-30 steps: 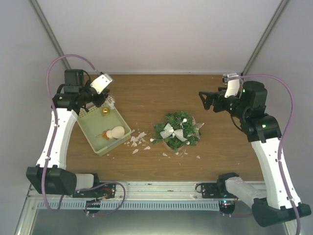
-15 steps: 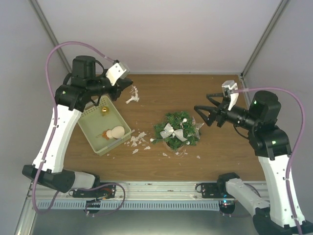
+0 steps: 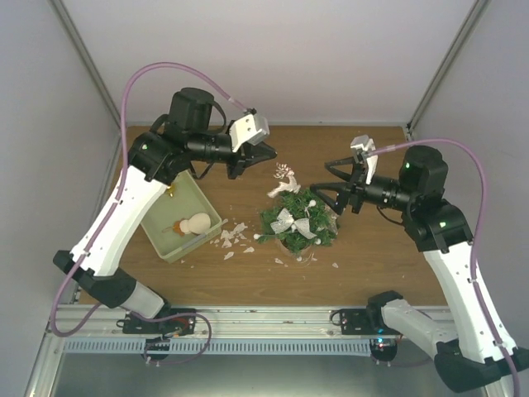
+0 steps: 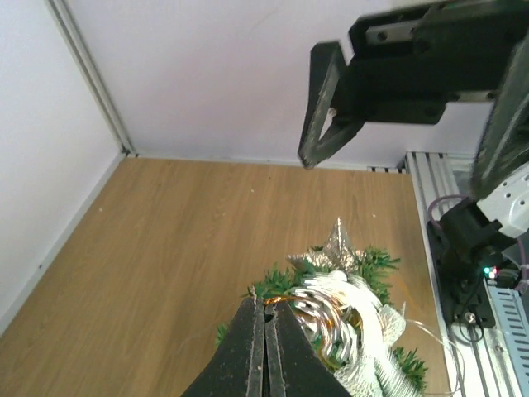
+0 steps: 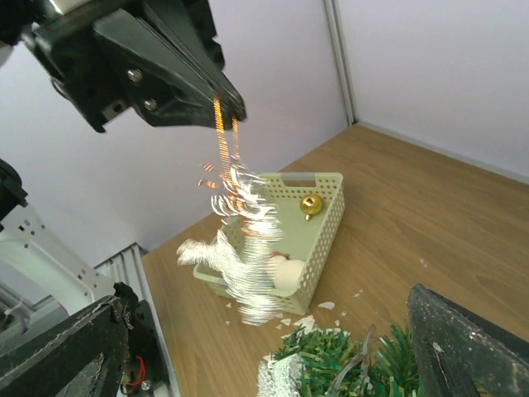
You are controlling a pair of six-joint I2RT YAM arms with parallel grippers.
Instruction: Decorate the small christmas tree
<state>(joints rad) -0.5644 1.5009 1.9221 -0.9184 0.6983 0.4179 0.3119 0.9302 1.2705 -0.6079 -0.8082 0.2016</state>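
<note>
**White glitter deer dangled over the tree**

The deer (image 3: pixel 283 180) is hung by its thin gold loop (image 5: pixel 223 132), which is pinched in the left gripper (image 3: pixel 271 154), fingers pressed flat together on it. It's held in the air just above and behind the tree (image 3: pixel 297 219); whether the branches are touched can't be told. The tree is parked upright about mid-table (image 3: pixel 372 248), with a silver bow (image 3: pixel 289 222) and star (image 4: pixel 337 248) on it. The right gripper (image 3: pixel 329 184) is spread wide with nothing in it, just beside the tree's right side. The green tray (image 3: pixel 194 246) is set off to the left with a gold ball (image 5: pixel 311 203) inside, and white crumbs (image 3: pixel 233 238) are scattered between it and the tree.
</note>
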